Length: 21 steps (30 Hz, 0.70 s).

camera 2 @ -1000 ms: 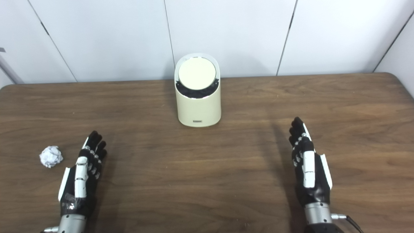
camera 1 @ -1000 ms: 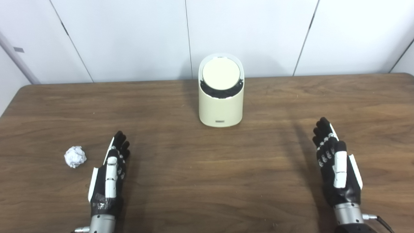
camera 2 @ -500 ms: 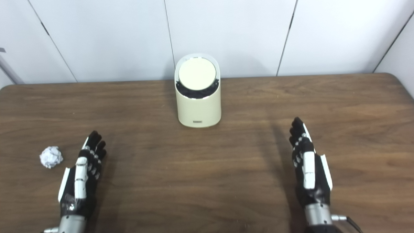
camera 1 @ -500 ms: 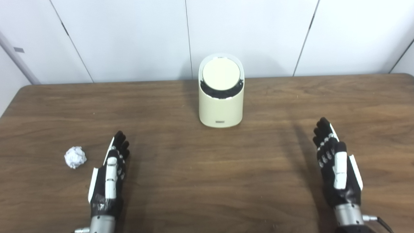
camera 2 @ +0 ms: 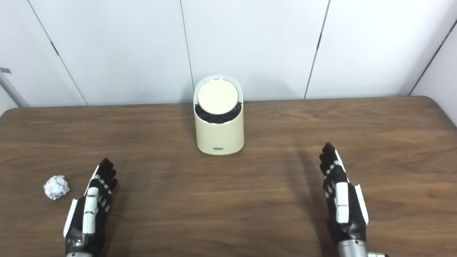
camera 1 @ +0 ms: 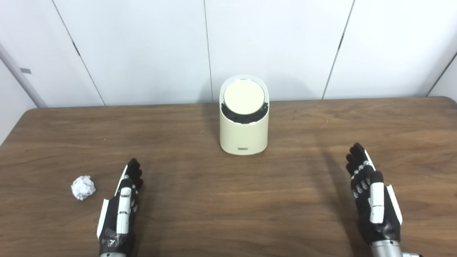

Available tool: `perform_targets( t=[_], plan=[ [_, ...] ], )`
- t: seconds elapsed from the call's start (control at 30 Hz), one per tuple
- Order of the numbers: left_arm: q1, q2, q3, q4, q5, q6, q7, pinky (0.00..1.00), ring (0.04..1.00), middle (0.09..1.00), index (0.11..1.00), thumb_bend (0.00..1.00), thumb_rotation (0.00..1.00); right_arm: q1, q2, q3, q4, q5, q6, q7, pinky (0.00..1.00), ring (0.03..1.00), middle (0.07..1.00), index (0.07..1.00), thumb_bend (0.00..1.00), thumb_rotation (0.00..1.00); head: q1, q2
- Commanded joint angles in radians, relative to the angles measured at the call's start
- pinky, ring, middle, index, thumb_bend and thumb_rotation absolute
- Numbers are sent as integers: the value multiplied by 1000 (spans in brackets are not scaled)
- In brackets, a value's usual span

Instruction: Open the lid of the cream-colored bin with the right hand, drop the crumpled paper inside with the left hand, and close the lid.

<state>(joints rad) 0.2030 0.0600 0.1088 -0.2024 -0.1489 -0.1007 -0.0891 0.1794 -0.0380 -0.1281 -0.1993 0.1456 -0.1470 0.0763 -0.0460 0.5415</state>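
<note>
The cream-colored bin (camera 1: pixel 244 134) stands upright at the far middle of the wooden table (camera 1: pixel 228 200), its round lid (camera 1: pixel 244 97) lying shut on the slanted top. A white crumpled paper ball (camera 1: pixel 83 187) lies on the table near the left front. My left hand (camera 1: pixel 120 210) rests open just right of the paper, fingers straight and pointing away, not touching it. My right hand (camera 1: pixel 371 200) is open at the right front, edge-on, well short of the bin and to its right. Neither hand holds anything.
White wall panels (camera 1: pixel 142 50) rise right behind the table's far edge, close behind the bin. The table's rounded far corners show at left and right.
The whole picture has shifted downward, so the camera has tilted up. Both hands, the bin and the paper keep their places relative to each other.
</note>
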Motion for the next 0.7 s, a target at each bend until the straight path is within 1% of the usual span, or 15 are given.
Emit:
perform_targets(
  t=[0.0,0.07,0.13,0.23,0.4,0.53,0.67],
  plan=[
    [49,-4,-11,23,4,-26,-4,1000,999,991,992,337,942,87,8,16,60,0,-25,8,1000,976,972,941,528,1000,-1,3],
    [50,-6,-11,20,0,-24,-4,1000,1000,994,992,343,950,88,9,15,60,1,-25,7,1000,976,972,939,529,1000,-2,5],
    [50,-7,-12,18,-3,-23,-4,1000,996,987,993,328,950,88,10,15,60,0,-25,6,1000,977,972,936,525,1000,-3,6],
    [49,-5,-15,17,5,-25,-4,1000,995,983,995,319,950,89,12,15,54,-12,-24,-1,1000,967,962,927,549,1000,-6,6],
    [47,-5,-16,20,8,-27,-5,1000,993,988,998,308,942,84,12,13,38,-28,-31,-7,993,953,943,903,532,1000,-6,6],
    [45,-4,-16,20,6,-26,-6,1000,989,984,995,309,937,73,18,9,10,-40,-13,-23,976,939,918,862,571,997,-10,8],
    [42,-1,-16,25,-1,-32,-11,1000,988,990,998,312,934,44,9,13,-13,-90,-9,-41,963,941,913,853,571,996,-14,7]
  ],
)
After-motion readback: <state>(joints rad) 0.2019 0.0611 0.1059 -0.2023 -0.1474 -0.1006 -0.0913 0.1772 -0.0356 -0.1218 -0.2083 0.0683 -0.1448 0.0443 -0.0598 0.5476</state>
